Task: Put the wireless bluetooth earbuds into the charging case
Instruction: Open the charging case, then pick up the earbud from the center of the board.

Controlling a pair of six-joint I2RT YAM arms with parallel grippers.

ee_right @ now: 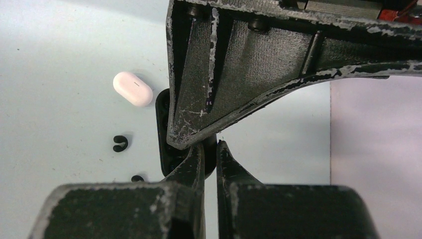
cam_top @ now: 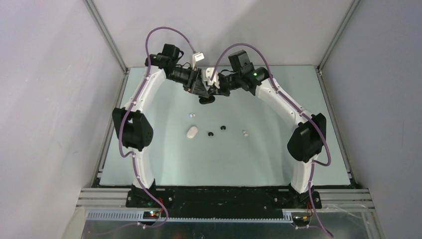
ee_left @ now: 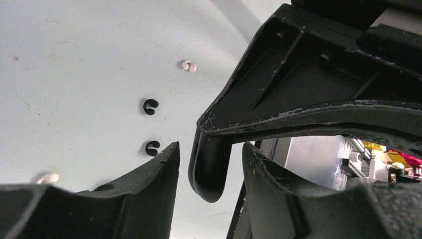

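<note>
The black charging case [cam_top: 206, 100] hangs in the air at the far middle of the table, between both grippers. My right gripper [ee_right: 210, 144] is shut on the case [ee_right: 163, 130], its fingers almost touching. My left gripper [ee_left: 209, 149] stands open around that case [ee_left: 209, 172], with a gap on each side. Two black earbuds [cam_top: 210, 133] [cam_top: 223, 127] lie on the table nearer the arms and also show in the left wrist view [ee_left: 150, 106] [ee_left: 152, 147]. One white earbud [cam_top: 191, 115] lies left of them and another [cam_top: 245, 132] to their right.
A white oval case [cam_top: 192, 131] lies shut on the table beside the black earbuds, and it also shows in the right wrist view [ee_right: 132, 88]. Grey walls and an aluminium frame [cam_top: 107, 35] enclose the pale blue table [cam_top: 268, 159].
</note>
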